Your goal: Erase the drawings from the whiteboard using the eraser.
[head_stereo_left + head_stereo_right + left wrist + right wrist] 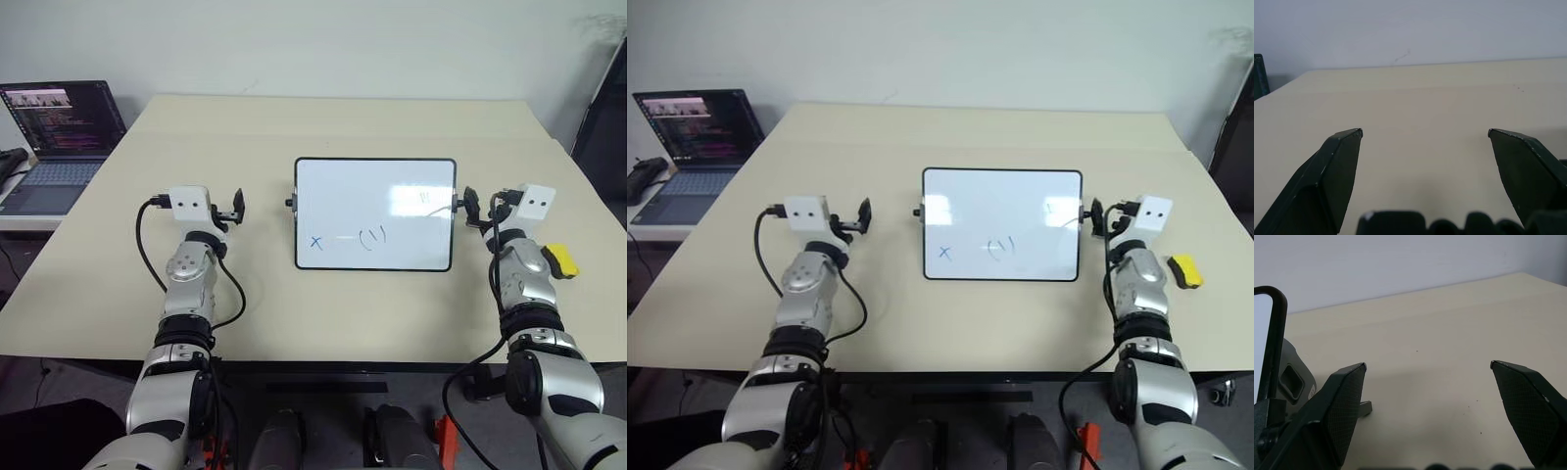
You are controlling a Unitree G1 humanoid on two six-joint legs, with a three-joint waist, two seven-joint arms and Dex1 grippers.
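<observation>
Both sets of jaws stand wide apart and hold nothing. On the left gripper bare table shows between the two black fingers, and the same gap shows on the right gripper.

Whiteboard: stands upright on the table between the two grippers, long side running from one to the other. The left gripper sits apart from the board's near short edge, with a strip of bare table between them. The right gripper sits just beside the opposite short edge, close to the small black knob there; contact cannot be confirmed. In the right wrist view the board's black frame stands just beside the inner finger.

Drawings: a blue "x" and a bracketed squiggle, both in the lower half of the board. The "x" is closer to the left gripper.

Eraser: a yellow block resting on the table, outboard of the right gripper and behind its fingertips, alongside the right forearm. Neither gripper touches it.

Assessment: the task appears not yet begun, since the marks are intact and the eraser is untouched. The arms flank the board symmetrically, which reads as a neutral ready stance. The eraser's position favours a pickup by the right gripper, which would have to draw back and swing outward to reach it. Open jaws suit that approach. The left gripper is well placed to steady the board, which could slide under wiping.
</observation>
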